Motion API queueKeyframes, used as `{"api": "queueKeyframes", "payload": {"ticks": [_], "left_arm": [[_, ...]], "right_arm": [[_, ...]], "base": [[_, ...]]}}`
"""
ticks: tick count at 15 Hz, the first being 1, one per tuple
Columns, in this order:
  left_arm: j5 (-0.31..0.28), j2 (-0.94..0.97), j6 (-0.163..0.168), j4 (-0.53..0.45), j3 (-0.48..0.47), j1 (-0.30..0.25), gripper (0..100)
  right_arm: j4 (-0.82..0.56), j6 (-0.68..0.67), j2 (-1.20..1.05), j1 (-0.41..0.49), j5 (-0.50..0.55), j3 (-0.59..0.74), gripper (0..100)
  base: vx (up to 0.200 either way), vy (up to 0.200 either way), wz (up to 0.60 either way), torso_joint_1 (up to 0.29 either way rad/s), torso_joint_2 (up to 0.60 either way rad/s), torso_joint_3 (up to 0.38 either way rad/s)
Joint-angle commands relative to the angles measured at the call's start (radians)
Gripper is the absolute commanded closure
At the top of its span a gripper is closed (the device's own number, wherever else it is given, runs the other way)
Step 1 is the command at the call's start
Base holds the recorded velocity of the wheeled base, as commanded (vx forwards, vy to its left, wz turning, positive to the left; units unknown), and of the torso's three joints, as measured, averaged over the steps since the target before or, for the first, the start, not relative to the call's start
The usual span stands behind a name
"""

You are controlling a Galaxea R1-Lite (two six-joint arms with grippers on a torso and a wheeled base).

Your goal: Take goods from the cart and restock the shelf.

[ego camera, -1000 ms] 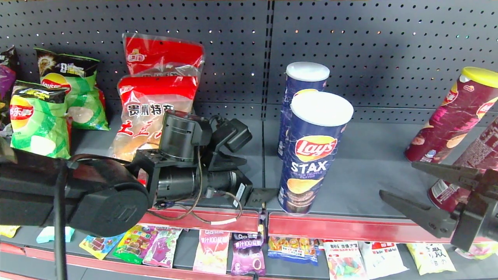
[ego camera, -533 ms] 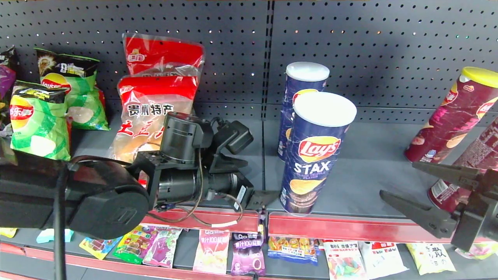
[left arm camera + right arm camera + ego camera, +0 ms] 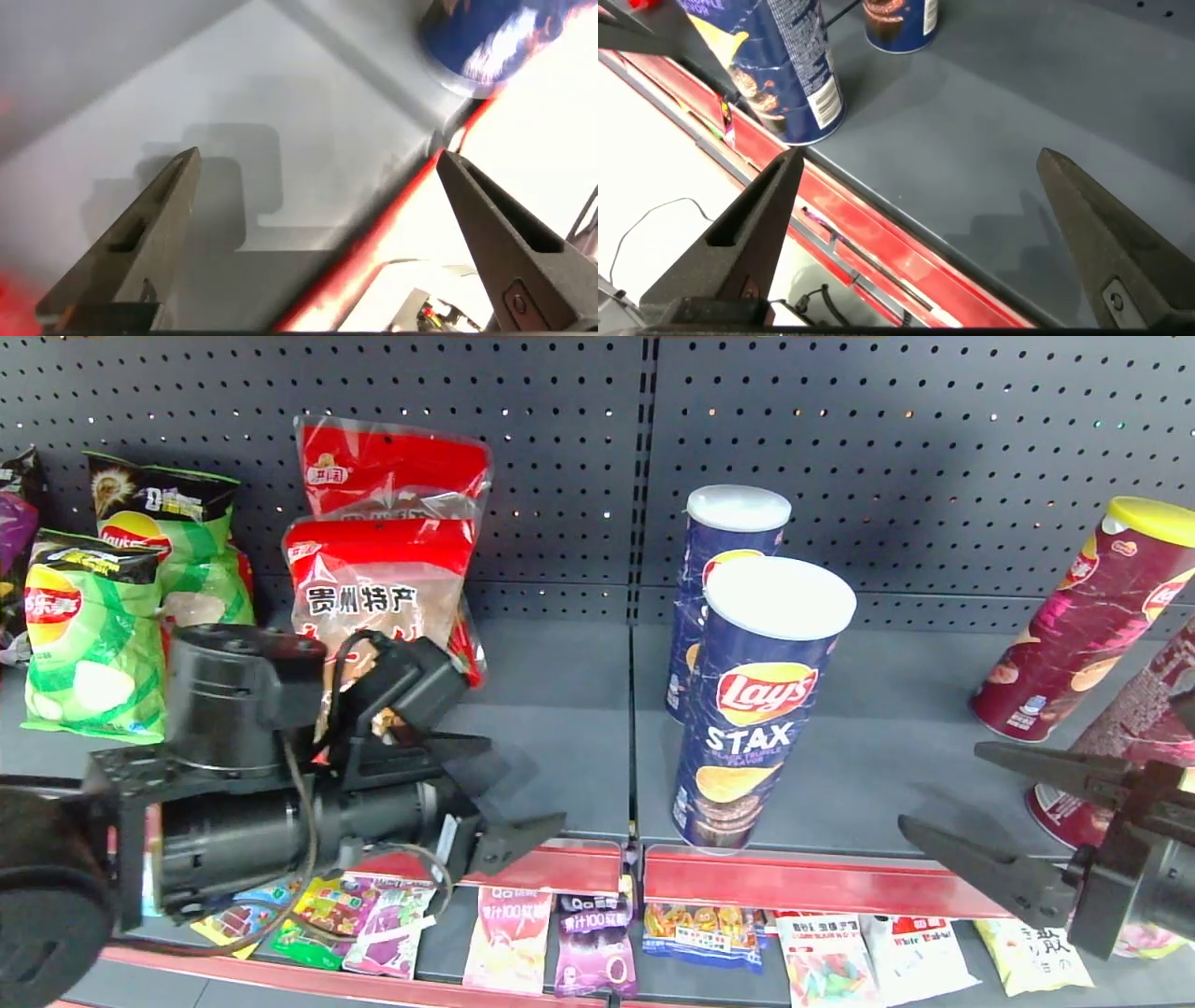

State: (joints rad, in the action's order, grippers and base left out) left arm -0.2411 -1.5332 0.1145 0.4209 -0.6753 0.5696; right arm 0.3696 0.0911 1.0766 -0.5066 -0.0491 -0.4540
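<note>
Blue cylindrical chip can with a white lid (image 3: 758, 709) stands upright at the front edge of the grey metal shelf (image 3: 560, 728), long axis vertical, between the left gripper (image 3: 523, 781) and right gripper (image 3: 943, 789), both empty, fingers spread apart.

Low on the left side: left arm (image 3: 243, 821), forearm lying near level, pointing across toward the right. At its end, left gripper (image 3: 523, 782) spread wide, dark wedge fingers (image 3: 149, 233) far apart, nothing held between. At the right edge: right gripper (image 3: 943, 786) pointing back toward the left, likewise spread wide and empty, one finger higher, one lower. Grippers well apart, tips facing each other.
</note>
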Motion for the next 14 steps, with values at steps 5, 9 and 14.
{"api": "queueKeyframes", "payload": {"ticks": [5,9,14], "left_arm": [[0.019,0.300,-0.009,-0.034,0.192,-0.083,0],[0.034,0.389,-0.049,-0.045,0.253,-0.116,0],[0.032,0.403,-0.050,-0.045,0.263,-0.129,0]], "right_arm": [[0.002,0.001,0.174,-0.046,0.086,-0.038,0],[0.002,0.003,0.230,-0.046,0.091,-0.045,0],[0.002,0.003,0.286,-0.050,0.087,-0.087,0]], "base": [[0.000,0.000,0.00,0.000,0.00,0.000],[0.000,0.000,0.00,0.000,0.00,0.000],[0.000,0.000,0.00,0.000,0.00,0.000]]}}
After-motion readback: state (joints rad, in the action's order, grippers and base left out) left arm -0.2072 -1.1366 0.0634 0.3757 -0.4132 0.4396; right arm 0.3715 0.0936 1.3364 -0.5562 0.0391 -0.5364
